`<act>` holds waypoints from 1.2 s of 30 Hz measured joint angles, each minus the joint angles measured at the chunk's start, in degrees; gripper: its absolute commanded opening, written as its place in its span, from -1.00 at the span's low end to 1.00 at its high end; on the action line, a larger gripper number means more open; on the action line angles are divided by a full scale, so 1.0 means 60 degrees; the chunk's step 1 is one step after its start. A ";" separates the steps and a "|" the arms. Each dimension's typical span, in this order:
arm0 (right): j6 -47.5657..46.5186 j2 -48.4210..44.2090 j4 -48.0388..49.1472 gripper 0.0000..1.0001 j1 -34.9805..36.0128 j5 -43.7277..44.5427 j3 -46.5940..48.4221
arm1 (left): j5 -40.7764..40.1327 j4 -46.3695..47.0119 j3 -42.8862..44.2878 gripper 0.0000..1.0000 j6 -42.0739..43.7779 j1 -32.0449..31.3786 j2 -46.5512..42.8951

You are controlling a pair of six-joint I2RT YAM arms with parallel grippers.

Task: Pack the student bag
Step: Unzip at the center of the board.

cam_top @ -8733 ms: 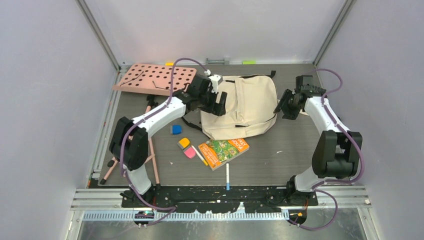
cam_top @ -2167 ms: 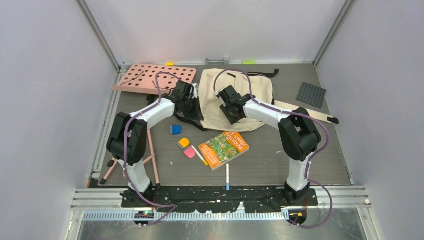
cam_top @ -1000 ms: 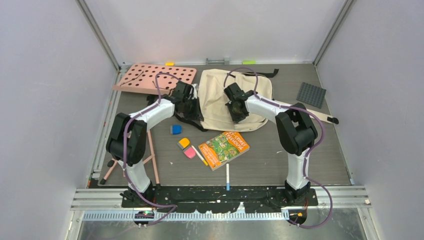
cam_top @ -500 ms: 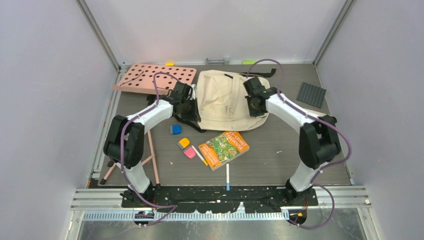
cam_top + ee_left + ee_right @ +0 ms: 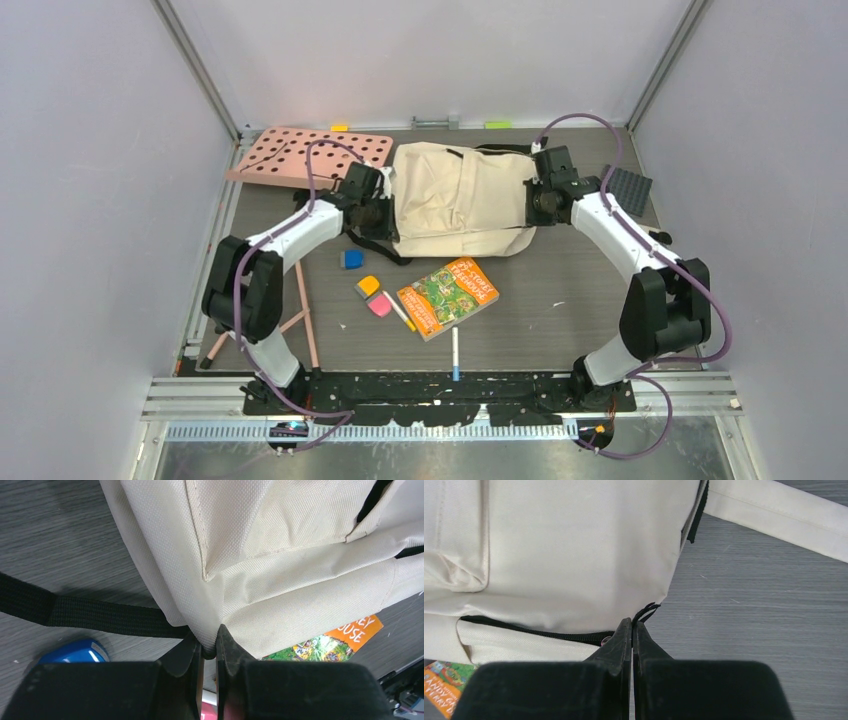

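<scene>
The student bag point(image 5: 460, 198), cream fabric with black straps, lies flat at the back centre of the table. My left gripper point(image 5: 387, 210) is at its left side, and in the left wrist view the left gripper point(image 5: 209, 641) is shut on the bag's cream corner point(image 5: 210, 625). At the bag's right side, my right gripper point(image 5: 531, 210) is shut on the black zipper pull point(image 5: 646, 611), with the right gripper point(image 5: 632, 625) at the end of the black zipper line point(image 5: 534, 632). The bag's inside is hidden.
A colourful book point(image 5: 447, 296) lies in front of the bag, with a blue block point(image 5: 352, 259), orange eraser point(image 5: 367, 286), pink eraser point(image 5: 380, 306) and two pens point(image 5: 455, 352) nearby. A pink perforated board point(image 5: 310, 155) is back left, a dark grey plate point(image 5: 625, 190) back right.
My right gripper has travelled from the middle of the bag to its right side with the zipper pull in it. The bag lies about as wide as before. The left gripper kept its hold.
</scene>
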 measured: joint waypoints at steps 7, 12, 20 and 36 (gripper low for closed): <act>-0.0270 -0.0222 0.0073 -0.98 -0.0390 -0.1628 0.0109 | -0.0131 -0.0568 0.0058 0.30 0.1075 0.0131 -0.0685; -0.0164 -0.0685 0.0124 -0.98 -0.0433 -0.2430 0.0102 | 0.0437 0.0146 0.0331 0.31 0.1479 -0.0324 -0.1428; 0.0109 -0.1180 0.0244 -0.98 -0.0433 -0.3140 0.0029 | 0.2674 0.2809 0.1749 0.15 0.1351 -0.1865 0.0419; 0.0546 -0.1559 0.0448 -0.99 -0.0452 -0.3603 -0.0437 | 0.2597 0.4827 0.2328 -0.03 0.1494 -0.3064 0.2721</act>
